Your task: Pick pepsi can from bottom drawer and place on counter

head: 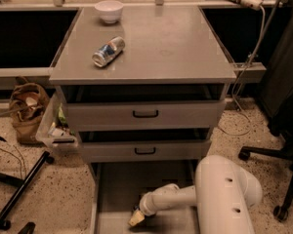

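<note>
The bottom drawer (118, 189) is pulled open at the foot of the cabinet and shows a bare grey floor with thin side walls. My white arm reaches down into it from the right. The gripper (136, 219) is low over the drawer floor near its front, at the picture's lower edge. No dark blue pepsi can shows; it is hidden or out of view. The counter (176, 43) is the broad grey top of the cabinet.
A paler silver-white can with blue marks (108, 51) lies on its side on the counter's left. A white bowl (109, 10) stands at its back. Two shut drawers with black handles (145, 113) sit above. A brown bag (27, 108), a bin and a chair base (278, 179) flank the cabinet.
</note>
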Controlling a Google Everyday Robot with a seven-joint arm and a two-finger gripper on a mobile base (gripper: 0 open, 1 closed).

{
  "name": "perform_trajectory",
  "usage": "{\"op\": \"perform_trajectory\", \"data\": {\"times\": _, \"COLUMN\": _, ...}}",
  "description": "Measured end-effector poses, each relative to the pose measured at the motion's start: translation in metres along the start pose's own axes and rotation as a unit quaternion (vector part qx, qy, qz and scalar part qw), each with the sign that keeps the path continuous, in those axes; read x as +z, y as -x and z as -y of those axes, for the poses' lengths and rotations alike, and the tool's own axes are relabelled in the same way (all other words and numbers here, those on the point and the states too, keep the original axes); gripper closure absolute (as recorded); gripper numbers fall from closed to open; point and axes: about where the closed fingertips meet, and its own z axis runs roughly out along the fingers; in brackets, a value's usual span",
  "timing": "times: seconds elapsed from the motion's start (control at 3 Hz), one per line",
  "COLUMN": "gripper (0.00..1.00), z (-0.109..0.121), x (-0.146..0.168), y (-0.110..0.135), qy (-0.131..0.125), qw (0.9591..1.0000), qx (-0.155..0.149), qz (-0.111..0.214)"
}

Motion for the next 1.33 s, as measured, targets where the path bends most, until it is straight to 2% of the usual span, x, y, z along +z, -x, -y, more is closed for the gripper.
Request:
{"op": "perform_trajectory", "data": {"times": 0.67, "gripper": 0.65, "z": 0.0, "x": 0.0, "y": 0.0, "qy": 0.0, "qw": 1.0, "qx": 0.0, "qz": 0.0}}
{"op": "perform_trajectory", "data": {"times": 1.0, "gripper": 0.88, "z": -0.001, "x": -0.029, "y": 0.007, "qy": -0.011, "qw": 0.9998, "qx": 0.004, "qz": 0.014}}
{"op": "perform_trajectory", "data": {"times": 1.33, "gripper": 1.0, "z": -0.001, "x": -0.091, "y": 0.03, "qy": -0.038, "qw": 0.9985, "qx": -0.005, "qz": 0.039}}
